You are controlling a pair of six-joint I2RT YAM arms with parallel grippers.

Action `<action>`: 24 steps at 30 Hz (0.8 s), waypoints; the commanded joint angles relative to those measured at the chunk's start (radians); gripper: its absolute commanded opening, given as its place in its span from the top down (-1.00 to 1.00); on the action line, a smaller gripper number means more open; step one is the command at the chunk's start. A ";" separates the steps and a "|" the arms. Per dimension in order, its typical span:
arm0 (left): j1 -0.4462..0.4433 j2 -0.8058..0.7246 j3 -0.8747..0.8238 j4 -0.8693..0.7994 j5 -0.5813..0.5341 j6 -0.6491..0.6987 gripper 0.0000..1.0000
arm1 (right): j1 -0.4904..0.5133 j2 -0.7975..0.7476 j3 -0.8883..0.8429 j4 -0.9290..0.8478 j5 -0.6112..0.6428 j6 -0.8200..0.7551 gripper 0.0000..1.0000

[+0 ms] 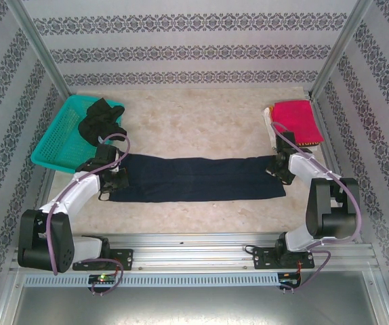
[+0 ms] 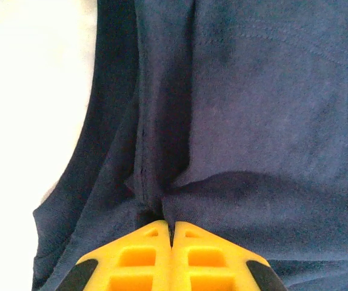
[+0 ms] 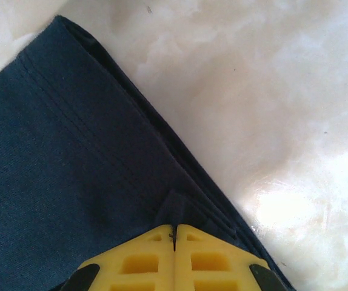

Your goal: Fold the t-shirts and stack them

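The left tool [image 2: 171,230] and right tool [image 3: 174,231] each clamp one end of the navy t-shirt [image 1: 194,177]. Thin bites may slip, and uneven lifting would skew the fold.

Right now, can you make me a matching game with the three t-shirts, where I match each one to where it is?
Things:
1. navy t-shirt
2. red t-shirt
3. black t-shirt

Places:
A. bunched up in the teal basket, far left
B. folded, far right
C. spread out long in the middle

Pairs: 1-C, 2-B, 3-A
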 commanded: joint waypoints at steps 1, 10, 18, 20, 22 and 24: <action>0.014 -0.001 -0.008 -0.017 0.005 -0.035 1.00 | 0.011 -0.001 0.011 -0.016 0.000 0.018 1.00; 0.014 -0.049 0.266 -0.138 0.046 -0.045 1.00 | 0.011 -0.066 0.066 -0.047 -0.010 0.010 1.00; 0.014 -0.146 0.313 -0.264 0.055 -0.066 1.00 | 0.010 -0.063 0.043 -0.034 -0.010 0.013 1.00; 0.014 -0.169 0.276 -0.271 0.050 -0.079 1.00 | 0.010 -0.051 0.044 -0.032 -0.012 0.011 1.00; 0.014 -0.184 0.241 -0.272 0.051 -0.098 1.00 | 0.010 -0.037 0.045 -0.026 -0.012 0.009 1.00; 0.014 -0.197 0.200 -0.256 0.068 -0.115 1.00 | 0.010 -0.023 0.048 -0.026 -0.012 0.005 1.00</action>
